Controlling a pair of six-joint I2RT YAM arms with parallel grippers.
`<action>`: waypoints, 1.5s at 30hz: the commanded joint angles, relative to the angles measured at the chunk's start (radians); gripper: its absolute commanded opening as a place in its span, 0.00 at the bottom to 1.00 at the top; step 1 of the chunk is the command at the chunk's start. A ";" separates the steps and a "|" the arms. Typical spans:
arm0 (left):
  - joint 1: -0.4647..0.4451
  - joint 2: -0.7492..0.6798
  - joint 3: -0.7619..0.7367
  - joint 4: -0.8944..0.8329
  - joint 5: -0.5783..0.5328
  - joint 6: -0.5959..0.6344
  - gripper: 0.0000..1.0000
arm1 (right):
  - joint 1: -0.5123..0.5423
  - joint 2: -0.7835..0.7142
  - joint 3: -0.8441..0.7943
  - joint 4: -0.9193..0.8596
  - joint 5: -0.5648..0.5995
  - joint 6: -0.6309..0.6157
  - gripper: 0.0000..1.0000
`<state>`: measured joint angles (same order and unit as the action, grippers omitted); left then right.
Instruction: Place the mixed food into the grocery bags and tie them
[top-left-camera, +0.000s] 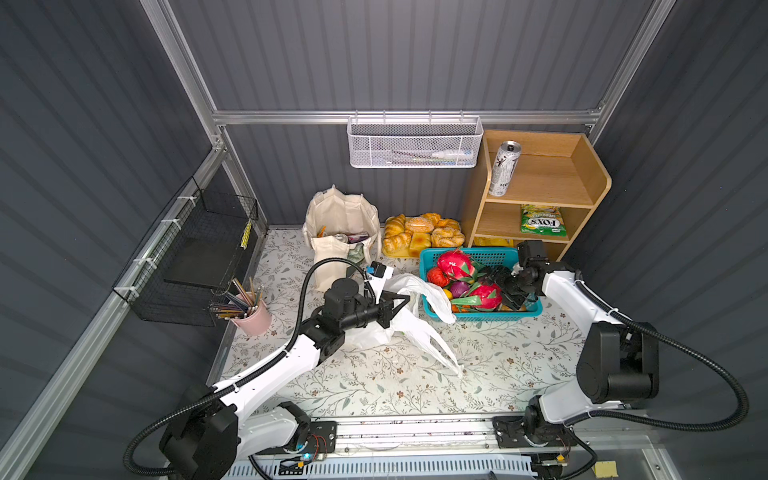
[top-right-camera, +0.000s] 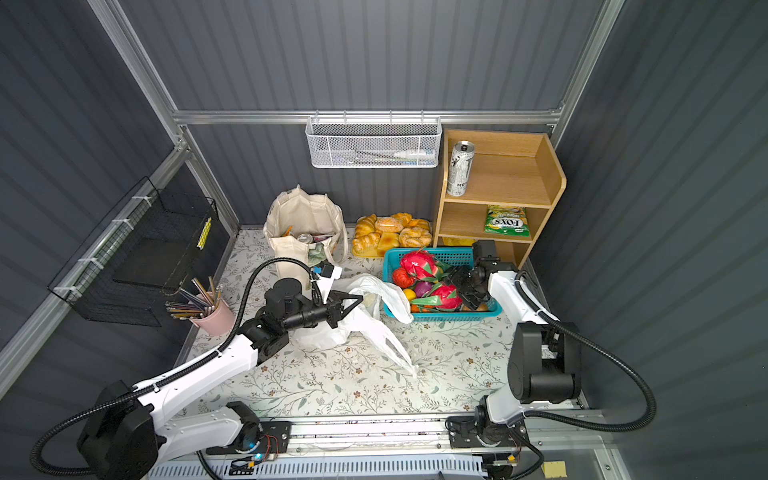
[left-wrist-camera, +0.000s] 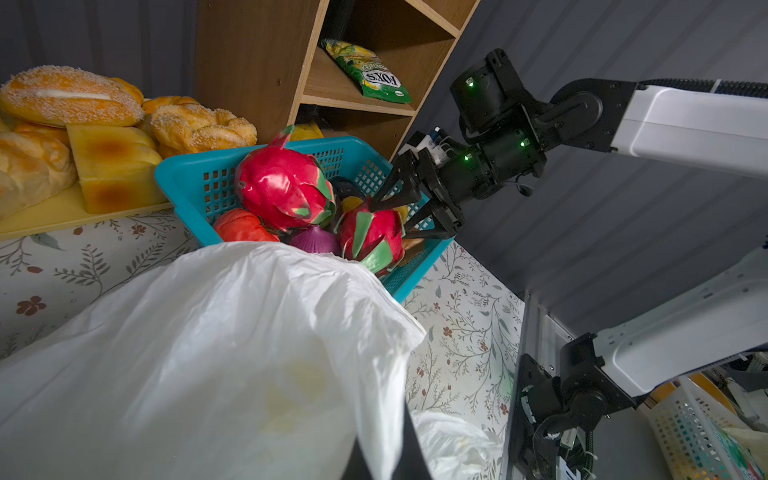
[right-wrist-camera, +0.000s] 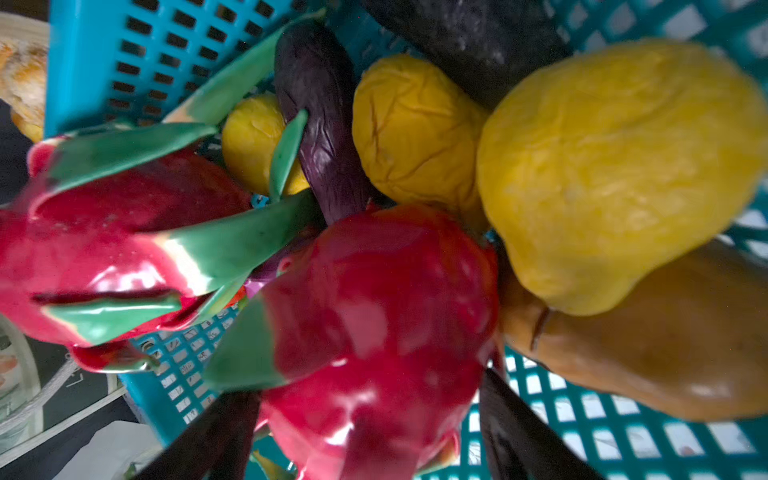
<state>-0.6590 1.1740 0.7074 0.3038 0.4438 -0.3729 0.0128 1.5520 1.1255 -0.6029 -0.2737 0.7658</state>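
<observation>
**A:** Both top views first. The left pincer (top-left-camera: 405, 300) is clamped tight on the rim of the white plastic carrier bag (top-left-camera: 399, 332). It holds the rim up off the floral counter (top-left-camera: 374, 386), and a fold is draped over the near corner of the teal basket (top-left-camera: 482, 316).

**B:** And the right pincer (top-left-camera: 500, 286) is down inside that basket, among the fruit. The cream canvas tote (top-left-camera: 340, 214) stands at the back, just left of the bread tray (top-left-camera: 419, 237). The drink can (top-left-camera: 504, 168) is upright on the top level of the wooden shelf unit (top-left-camera: 590, 174), with the green FOX'S pouch (top-left-camera: 542, 220) on the level below.

**A:** Left wrist view now. The bag fills the foreground, with something yellow inside faintly showing through. Beyond it the right pincer (left-wrist-camera: 388, 221) has its jaws wide, a jaw on each side of the nearer dragon fruit (left-wrist-camera: 370, 239).

**B:** That's 2 dragon fruits in there, and a purple onion (left-wrist-camera: 313, 241) is tucked between them.

**A:** Right wrist view. The dragon fruit sits dead centre, with dark fingers (right-wrist-camera: 208, 436) flanking it. Whether the pads touch its skin, I can't tell.

**B:** A big yellow fruit (right-wrist-camera: 615, 174) and an aubergine (right-wrist-camera: 320, 124) lie alongside it in the basket.
</observation>
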 joint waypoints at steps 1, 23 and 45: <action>0.007 -0.013 -0.012 0.033 0.022 -0.014 0.00 | 0.018 -0.002 -0.050 0.022 -0.027 -0.020 0.60; 0.007 -0.129 0.022 -0.214 -0.198 0.049 0.00 | 0.009 -0.197 0.000 -0.072 0.277 -0.172 0.72; 0.007 -0.083 0.011 -0.150 -0.180 0.016 0.00 | -0.025 0.117 0.067 -0.020 0.269 0.038 0.97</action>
<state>-0.6590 1.0935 0.7116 0.1226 0.2443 -0.3496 0.0006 1.6398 1.1740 -0.6285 -0.0051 0.7460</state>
